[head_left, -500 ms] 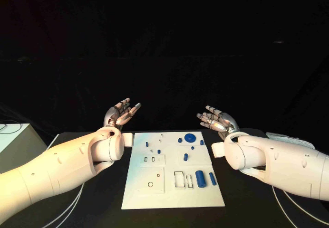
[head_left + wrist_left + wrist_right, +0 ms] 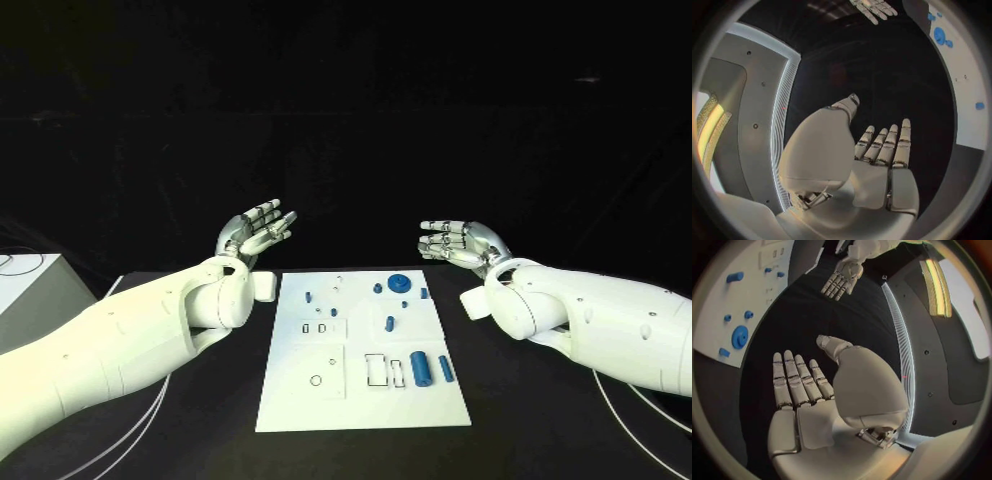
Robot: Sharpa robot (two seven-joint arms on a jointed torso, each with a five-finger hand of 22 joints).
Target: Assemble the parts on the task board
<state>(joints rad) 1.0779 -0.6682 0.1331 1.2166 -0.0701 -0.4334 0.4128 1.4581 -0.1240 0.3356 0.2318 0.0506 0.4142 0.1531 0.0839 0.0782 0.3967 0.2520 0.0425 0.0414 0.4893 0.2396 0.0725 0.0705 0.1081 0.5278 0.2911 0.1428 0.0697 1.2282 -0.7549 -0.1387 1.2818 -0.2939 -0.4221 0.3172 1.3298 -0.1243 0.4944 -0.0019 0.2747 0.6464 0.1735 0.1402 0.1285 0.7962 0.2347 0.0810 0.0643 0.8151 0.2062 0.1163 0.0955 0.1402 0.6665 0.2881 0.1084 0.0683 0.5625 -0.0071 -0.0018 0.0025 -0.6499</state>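
Two white arms reach over the black counter [image 2: 519, 420], one on each side of the white task board [image 2: 361, 400], which lies flat in the middle with its long axis running away from the robot. The left hand [image 2: 257, 232] is raised beyond the board's far left corner, fingers [image 2: 882, 145] released, extended and apart, grasping nothing; the left wrist view confirms a bare palm. The right hand [image 2: 459, 243] is raised beyond the far right corner, palm turned inward and upward, fingers [image 2: 795, 377] close together and holding nothing. Both hands hover well apart from the board and touch no part, a posture that leaves the whole board unobstructed to the head camera, presumably so that the parts can be surveyed before a reach. The blue parts lie on the board: a large round disc [image 2: 398, 282] near the far edge with smaller blue pieces beside it, a short peg [image 2: 391, 323] near the middle, and a stout cylinder [image 2: 421, 369] with a slimmer rod [image 2: 446, 368] just beside it toward the near right. Outlined rectangular slots [image 2: 376, 369] sit just left of the cylinder, and a small round hole [image 2: 317, 380] marks the near left panel; these appear to be unfilled seats. Judged from this layout, assembly has not begun.
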